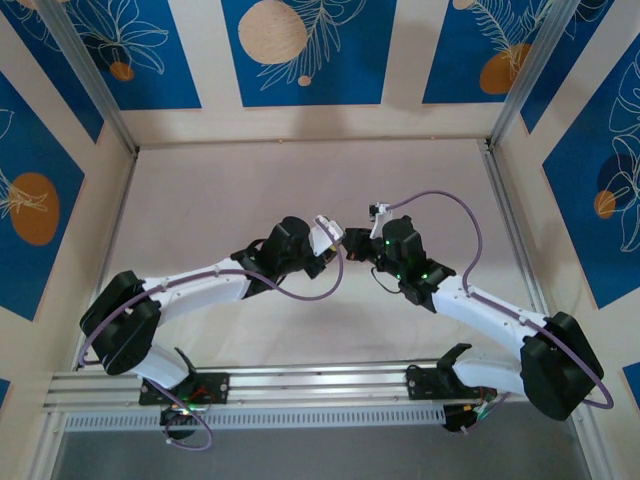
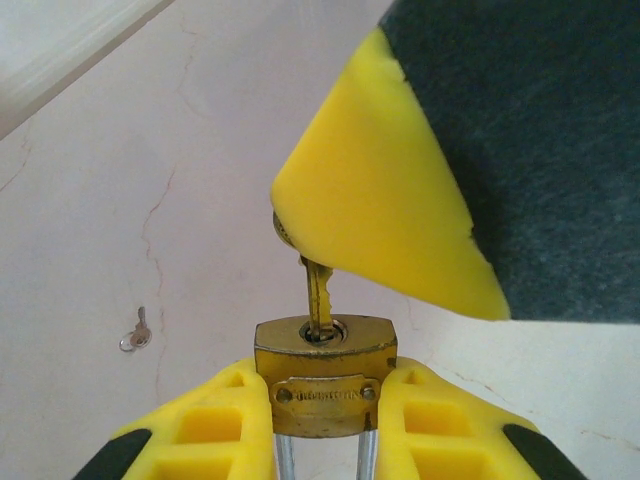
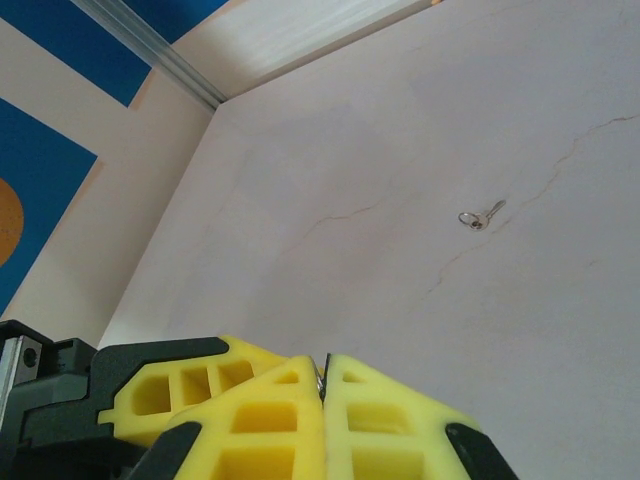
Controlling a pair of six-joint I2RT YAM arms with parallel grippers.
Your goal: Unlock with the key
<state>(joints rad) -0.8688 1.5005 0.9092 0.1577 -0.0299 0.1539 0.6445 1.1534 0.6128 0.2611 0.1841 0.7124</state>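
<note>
Place: robot lab test cell
Surface: pale table [image 1: 300,190] with thin dark veins
Around the table: blue-and-cream printed panels [image 1: 300,50] with leaves and orange discs
At the table's far corners: aluminium posts [image 1: 88,78]
Along the table's near edge: aluminium rail [image 1: 310,385] with robot arms [image 1: 200,285] bolted on

Both arms bend inward with elbows out, and their wrists meet at centre. The left claw [image 1: 325,236] clamps a padlock [image 2: 325,385] by its body. The right claw [image 1: 353,240], pinched closed, holds the key [image 2: 318,295].
</note>
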